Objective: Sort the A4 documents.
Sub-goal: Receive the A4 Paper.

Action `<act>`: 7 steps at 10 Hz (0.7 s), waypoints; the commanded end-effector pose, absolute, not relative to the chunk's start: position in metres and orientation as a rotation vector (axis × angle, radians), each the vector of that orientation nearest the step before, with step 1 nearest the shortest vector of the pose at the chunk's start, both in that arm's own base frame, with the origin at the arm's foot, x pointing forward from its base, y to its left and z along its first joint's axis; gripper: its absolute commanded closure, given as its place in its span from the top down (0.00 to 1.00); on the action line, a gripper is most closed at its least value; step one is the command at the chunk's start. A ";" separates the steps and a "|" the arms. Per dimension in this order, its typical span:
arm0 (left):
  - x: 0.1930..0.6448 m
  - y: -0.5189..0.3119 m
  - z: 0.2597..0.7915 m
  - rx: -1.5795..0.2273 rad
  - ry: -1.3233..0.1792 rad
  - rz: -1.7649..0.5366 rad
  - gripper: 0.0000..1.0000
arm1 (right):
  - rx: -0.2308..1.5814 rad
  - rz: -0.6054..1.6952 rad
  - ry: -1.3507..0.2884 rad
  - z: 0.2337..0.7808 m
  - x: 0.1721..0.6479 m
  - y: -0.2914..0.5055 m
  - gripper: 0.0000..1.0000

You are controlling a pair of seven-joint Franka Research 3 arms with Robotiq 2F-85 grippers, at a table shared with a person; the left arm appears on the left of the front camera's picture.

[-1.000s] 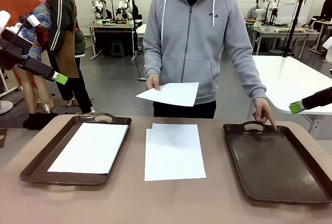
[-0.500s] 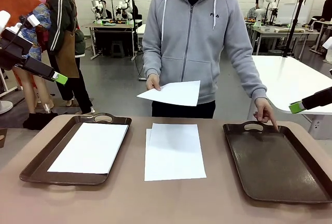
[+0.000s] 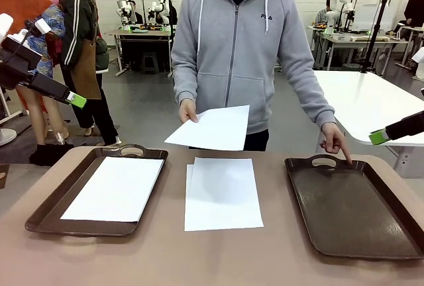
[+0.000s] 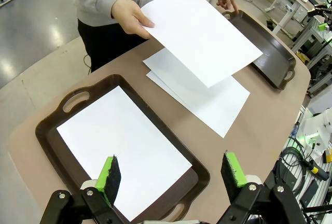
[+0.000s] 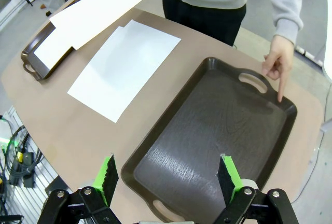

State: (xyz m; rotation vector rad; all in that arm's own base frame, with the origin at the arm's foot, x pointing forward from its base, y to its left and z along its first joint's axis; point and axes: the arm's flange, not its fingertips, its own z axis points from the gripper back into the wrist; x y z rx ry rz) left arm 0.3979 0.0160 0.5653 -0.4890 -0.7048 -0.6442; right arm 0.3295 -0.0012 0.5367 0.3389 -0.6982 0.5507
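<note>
Across the table a person's hand holds one white A4 sheet (image 3: 213, 128) tilted in the air above the table's far edge. Two more A4 documents (image 3: 222, 193) lie stacked in the middle of the table. Another sheet (image 3: 116, 188) lies flat in the left brown tray (image 3: 45, 210). The right brown tray (image 3: 351, 213) holds nothing; the person's other hand (image 3: 334, 142) points a finger at its far handle. My left gripper (image 3: 75, 99) hangs open, high above the left tray (image 4: 62, 146). My right gripper (image 3: 379, 136) hangs open, high over the right tray (image 5: 218, 125).
The tan table has bare surface between the trays and the paper stack and along the near edge (image 3: 199, 259). Other people stand at the far left, well behind the table.
The person has leaned in and brought the held sheet lower and nearer the table. Both arms are still.
</note>
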 end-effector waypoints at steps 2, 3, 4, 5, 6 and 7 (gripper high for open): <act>0.398 0.016 0.566 -0.487 -0.705 -0.645 1.00 | 0.360 0.554 -0.696 0.534 0.331 -0.002 1.00; 0.398 0.016 0.566 -0.487 -0.705 -0.645 1.00 | 0.360 0.554 -0.696 0.534 0.331 -0.002 1.00; 0.398 0.016 0.566 -0.487 -0.705 -0.645 1.00 | 0.360 0.554 -0.696 0.534 0.331 -0.002 1.00; 0.398 0.016 0.566 -0.487 -0.705 -0.645 1.00 | 0.339 0.551 -0.698 0.537 0.329 -0.001 1.00; 0.398 0.016 0.566 -0.487 -0.705 -0.645 1.00 | 0.360 0.538 -0.683 0.535 0.338 0.001 1.00; 0.398 0.016 0.566 -0.487 -0.705 -0.645 1.00 | 0.377 0.533 -0.673 0.534 0.345 0.004 1.00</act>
